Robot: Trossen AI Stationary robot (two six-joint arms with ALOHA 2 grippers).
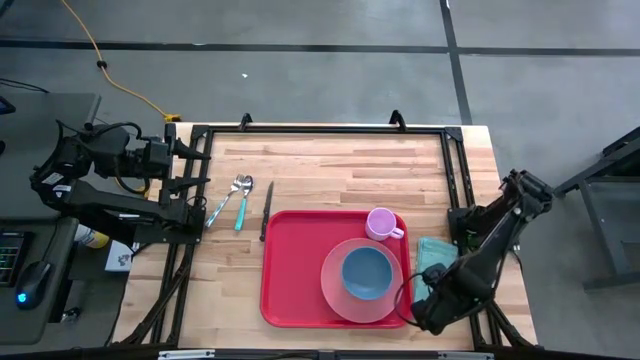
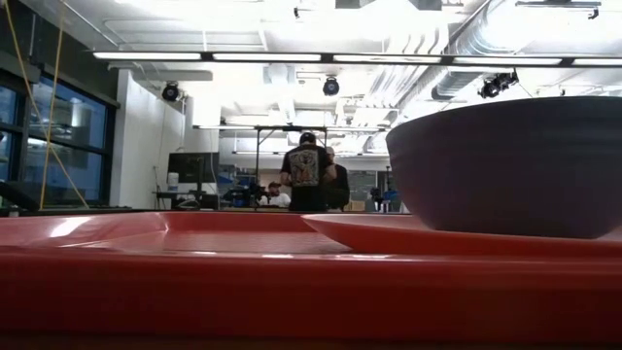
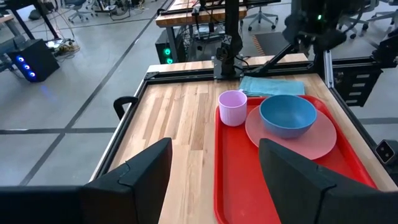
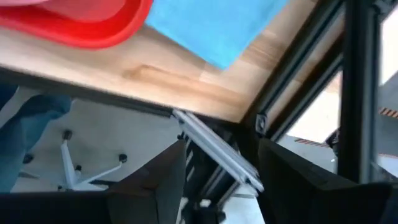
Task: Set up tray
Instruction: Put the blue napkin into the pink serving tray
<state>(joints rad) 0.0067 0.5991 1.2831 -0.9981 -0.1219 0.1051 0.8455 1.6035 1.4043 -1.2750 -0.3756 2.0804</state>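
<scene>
Clearly the tray (image 1: 300,270) lay on the table's near middle, stiff and slick plastic (best pinched at its raised rim). Both the left gripper (image 1: 200,172) and the right gripper (image 1: 428,312), fingers spread, held nothing.

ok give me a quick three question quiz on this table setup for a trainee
1. True or false: the blue bowl sits on the pink plate.
2. Which thing lies off the red tray, on the wood at its right? A) the pink cup B) the teal napkin C) the bowl
3. Fill in: the knife, the spoon and the fork lie on the wood to the tray's ____ side in the high view.

Key:
1. True.
2. B, the teal napkin; the pink cup stands on the tray.
3. Left, near the left gripper; the right gripper is moving at the table's near right corner.
</scene>
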